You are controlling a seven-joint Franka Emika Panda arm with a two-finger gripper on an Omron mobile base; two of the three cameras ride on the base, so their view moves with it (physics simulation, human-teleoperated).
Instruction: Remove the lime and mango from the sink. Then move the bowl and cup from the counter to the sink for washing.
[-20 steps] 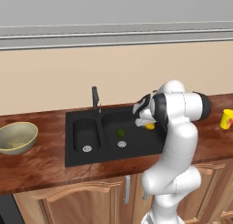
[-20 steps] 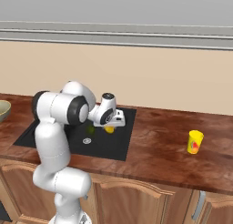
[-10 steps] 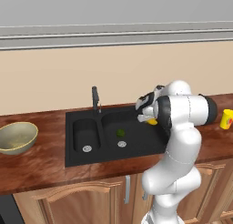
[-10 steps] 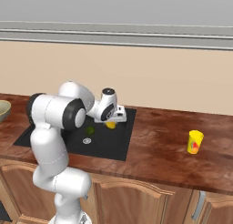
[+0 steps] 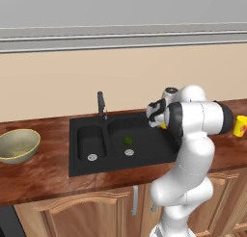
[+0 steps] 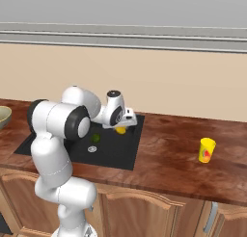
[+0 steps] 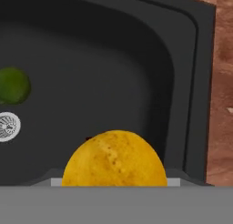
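Item: mango (image 7: 114, 158), bottom centre of hand view; rounded, firm, smooth skin, prob. light but slippery, so grip across its widest middle. Gripper (image 6: 126, 125) clamped on mango, above sink (image 7: 182, 82) basin. Lime (image 7: 13, 85) mid-left, near drain.

Faucet (image 5: 101, 105) guards the sink's (image 5: 77, 164) back rim; lime (image 5: 128, 140) sits beside the drain (image 5: 129, 152); worktop (image 6: 169, 154) right of it lies open up to the cup (image 6: 207, 150).

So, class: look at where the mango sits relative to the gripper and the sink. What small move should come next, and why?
Probably carry the mango sideways past the sink's rim toward the bare counter. The fruit sits right at the gripper, apparently held and lifted above the basin, with wood grain just beyond the rim. The lime lies by the drain for later.
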